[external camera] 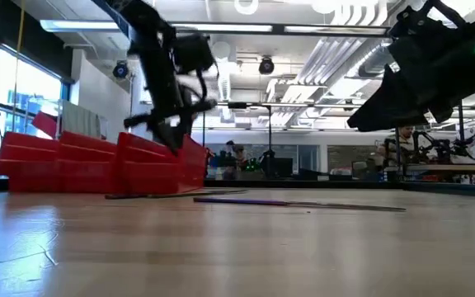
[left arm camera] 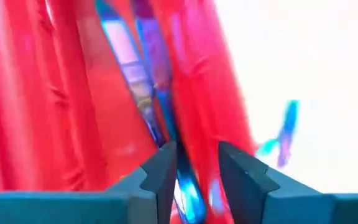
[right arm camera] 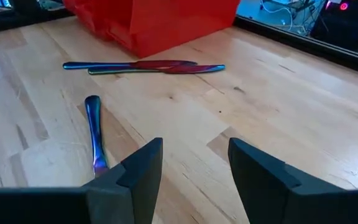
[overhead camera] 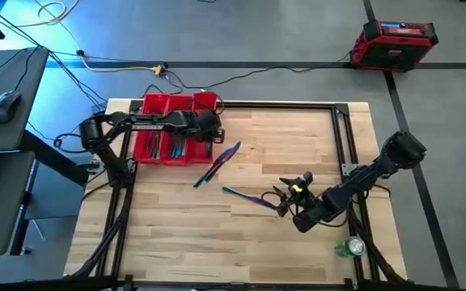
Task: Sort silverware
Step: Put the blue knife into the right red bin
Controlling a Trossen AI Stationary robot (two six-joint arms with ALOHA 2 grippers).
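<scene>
Loose silverware lay mid-table, more in the red tray. The left gripper, fingers parted and empty, hung over the tray's right edge; the right gripper, open and empty, hovered by one piece on open wood.

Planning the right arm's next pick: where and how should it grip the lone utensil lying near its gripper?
Grip the lone utensil mid-handle, coming straight down. It lies flat and slim on the table, apart from the pair by the red tray, so the right gripper, jaws open, should straddle it crosswise.
</scene>
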